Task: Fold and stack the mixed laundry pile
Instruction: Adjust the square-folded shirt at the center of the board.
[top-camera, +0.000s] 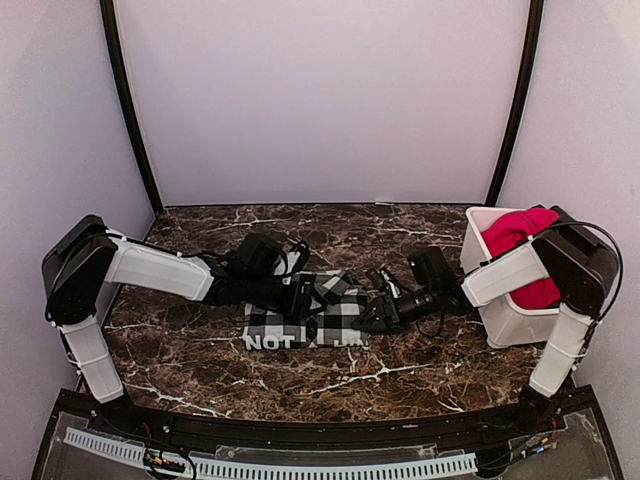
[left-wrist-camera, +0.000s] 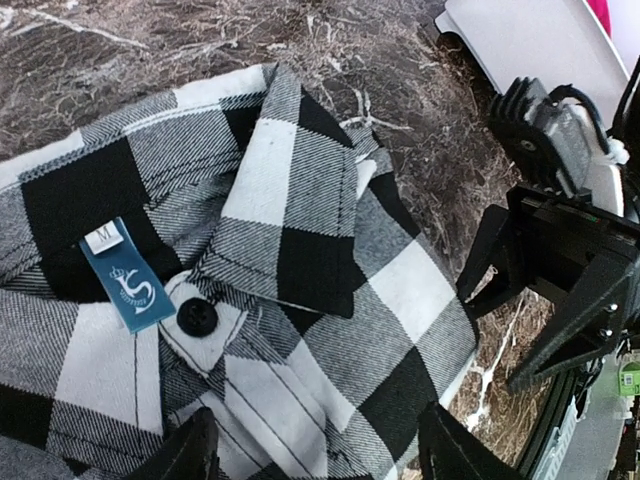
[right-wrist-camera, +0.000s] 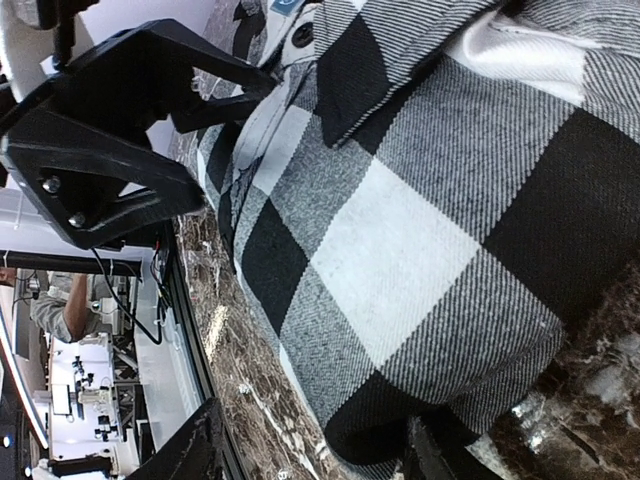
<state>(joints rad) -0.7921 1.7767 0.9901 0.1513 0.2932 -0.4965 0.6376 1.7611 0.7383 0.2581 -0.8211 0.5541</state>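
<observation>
table (top-camera: 400, 372): dark veined marble | white bin (top-camera: 512, 326): standing at its right edge

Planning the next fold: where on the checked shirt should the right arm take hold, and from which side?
Probably the folded side edge of the checked shirt, nearest the right gripper. Come in low from the right with open jaws: the cloth lies flat on the table, and only that rounded, layered edge gives thickness to pinch.
</observation>
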